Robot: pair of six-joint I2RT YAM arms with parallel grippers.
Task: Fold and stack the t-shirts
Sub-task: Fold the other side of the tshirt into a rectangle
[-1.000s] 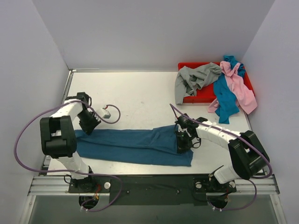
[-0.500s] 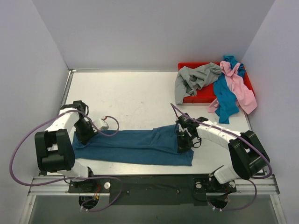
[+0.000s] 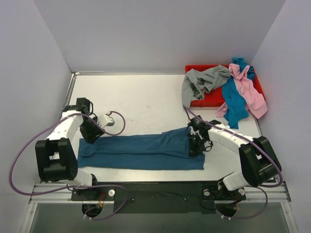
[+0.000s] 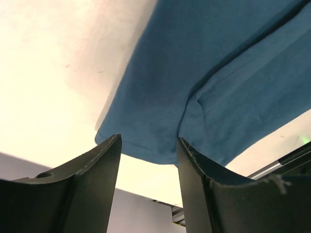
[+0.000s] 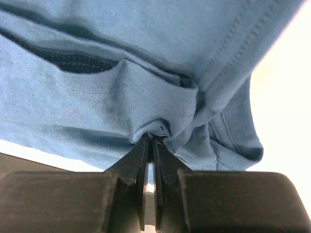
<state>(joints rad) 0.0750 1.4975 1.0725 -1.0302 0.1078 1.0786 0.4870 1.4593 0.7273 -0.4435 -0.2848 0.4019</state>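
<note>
The dark teal-blue t-shirt [image 3: 141, 150] lies folded into a long band across the near part of the table. My right gripper [image 3: 195, 145] is shut on a bunched fold of it near its right end; the right wrist view shows the jaws [image 5: 153, 138] pinched together on the cloth [image 5: 121, 97]. My left gripper [image 3: 92, 133] is open at the shirt's left end. In the left wrist view the shirt's corner [image 4: 209, 73] lies just beyond the spread fingertips [image 4: 148, 141], with nothing held between them.
A red tray [image 3: 204, 67] stands at the back right. A grey t-shirt [image 3: 201, 80] hangs over its left edge. A pink t-shirt [image 3: 250, 92] and a turquoise t-shirt [image 3: 234, 104] spill over its front onto the table. Walls close both sides.
My right gripper has moved slightly right and pulled the shirt's right end with it. My left gripper has risen a little from the shirt's left corner and opened.
</note>
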